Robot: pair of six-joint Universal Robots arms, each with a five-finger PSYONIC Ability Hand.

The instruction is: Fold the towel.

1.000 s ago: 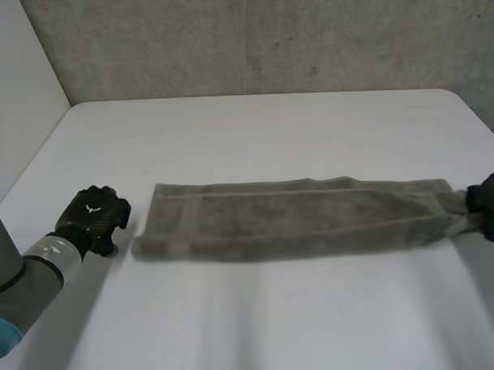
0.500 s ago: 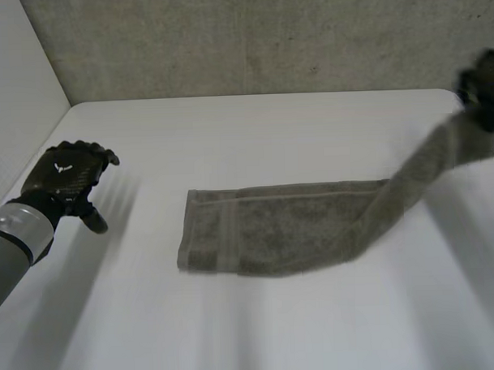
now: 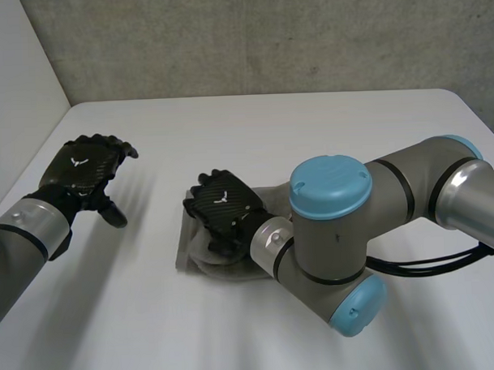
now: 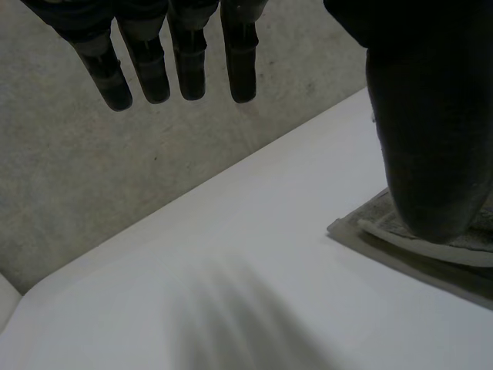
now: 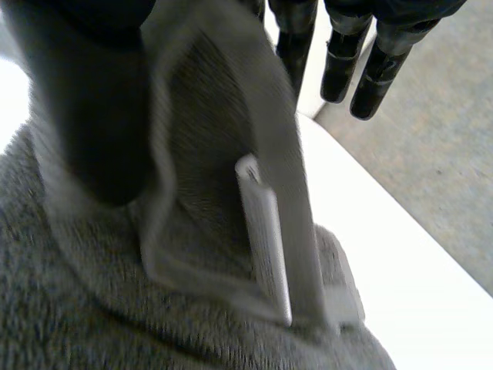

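A grey towel point(image 3: 187, 245) lies folded on the white table point(image 3: 326, 125), left of the middle. My right arm reaches across it, and my right hand point(image 3: 225, 208) rests palm down over the towel's left end. In the right wrist view that hand point(image 5: 100, 116) is open: its fingers point(image 5: 347, 62) are straight and stand away from the thumb. A towel edge point(image 5: 269, 177) with a white label rises loosely between them above the pile point(image 5: 92, 324). My left hand point(image 3: 82, 168) hovers open to the towel's left, clear of it, its fingers point(image 4: 181, 62) straight. The towel's corner point(image 4: 431, 250) lies beyond its thumb.
A concrete wall point(image 3: 266, 38) runs behind the table's far edge. A white panel point(image 3: 17, 96) stands at the left side. My right arm's wrist point(image 3: 334, 231) lies low over the table's middle.
My right hand carried the towel's right end up and over to the left end, doubling the towel, then opened. My left hand rose off the table and spread its fingers.
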